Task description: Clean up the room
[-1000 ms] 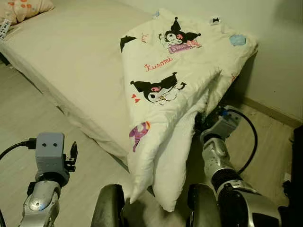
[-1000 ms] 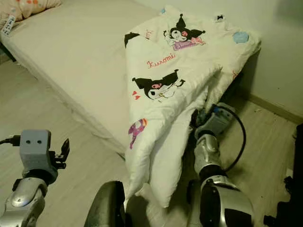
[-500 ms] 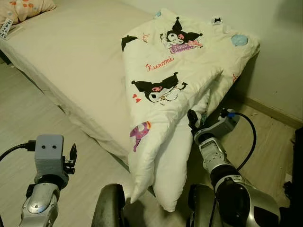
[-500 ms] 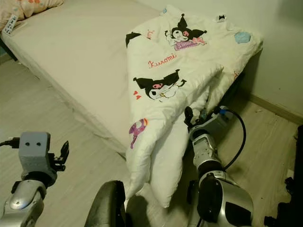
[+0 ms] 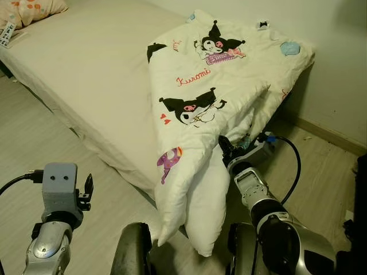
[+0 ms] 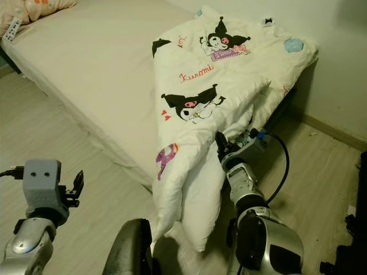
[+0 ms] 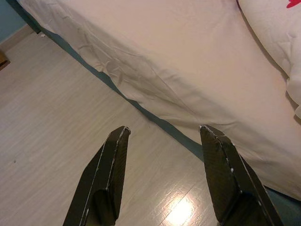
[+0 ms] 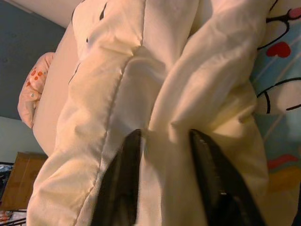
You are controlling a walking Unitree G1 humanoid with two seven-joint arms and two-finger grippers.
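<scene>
Bed (image 5: pixel 86 74) w/ bare cream sheet; white cartoon-print quilt (image 5: pixel 218 86) bunched at foot end, corner hanging over the edge to the wood floor (image 6: pixel 51 126). Head views: right gripper (image 5: pixel 225 148) pushed into hanging fold. Right wrist view adds: fingers (image 8: pixel 123 179) spread, a quilt fold between them. Left gripper (image 7: pixel 164 176) low over floor beside bed, fingers apart, holding nothing.

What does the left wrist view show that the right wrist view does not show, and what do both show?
Left wrist view alone: the wooden floor, the bed's sheet-covered side and the open left hand above the floor. Right wrist view alone: the right hand with its fingers pushed into a fold of the hanging part, and a spotted pillow. Both: the white printed blanket.
</scene>
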